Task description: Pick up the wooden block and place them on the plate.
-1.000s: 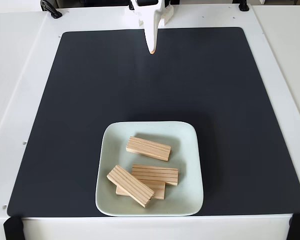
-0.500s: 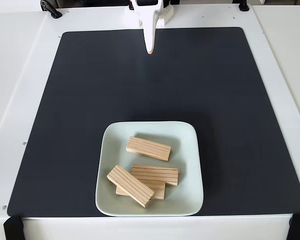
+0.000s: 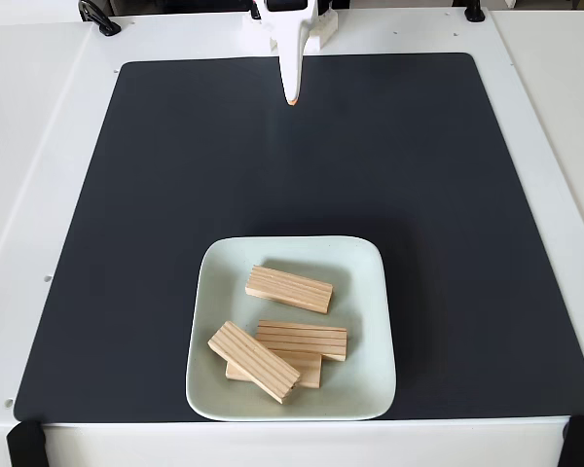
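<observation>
In the fixed view the gripper point(image 3: 291, 97) hangs at 12 o'clock over the far edge of the dark mat point(image 3: 127, 214), fingers together in a closed point and holding nothing, well apart from the plate point(image 3: 206, 321) at 6 o'clock. All 4 of the wooden blocks point(image 3: 289, 289) lie on the plate, 1 alone, 3 overlapping, so the arm looks parked clear with the task done

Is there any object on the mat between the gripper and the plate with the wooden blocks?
Nothing visible stands between them. The gripper is at the far edge of the black mat, and the mat is bare down to the plate, where the four wooden blocks already lie.
</observation>
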Available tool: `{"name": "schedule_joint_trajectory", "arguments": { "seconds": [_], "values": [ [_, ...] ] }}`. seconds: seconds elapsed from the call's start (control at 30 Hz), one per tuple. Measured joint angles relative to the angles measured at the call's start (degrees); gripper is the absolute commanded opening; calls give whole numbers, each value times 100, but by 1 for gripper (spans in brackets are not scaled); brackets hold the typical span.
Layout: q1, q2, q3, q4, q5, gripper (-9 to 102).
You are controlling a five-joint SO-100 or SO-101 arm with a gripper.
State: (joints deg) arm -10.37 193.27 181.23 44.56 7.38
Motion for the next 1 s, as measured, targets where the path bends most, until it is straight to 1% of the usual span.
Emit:
{"name": "schedule_joint_trajectory", "arguments": {
  "seconds": [1.0],
  "values": [
    [-62,0,0,0,-62,0]
  ]
}}
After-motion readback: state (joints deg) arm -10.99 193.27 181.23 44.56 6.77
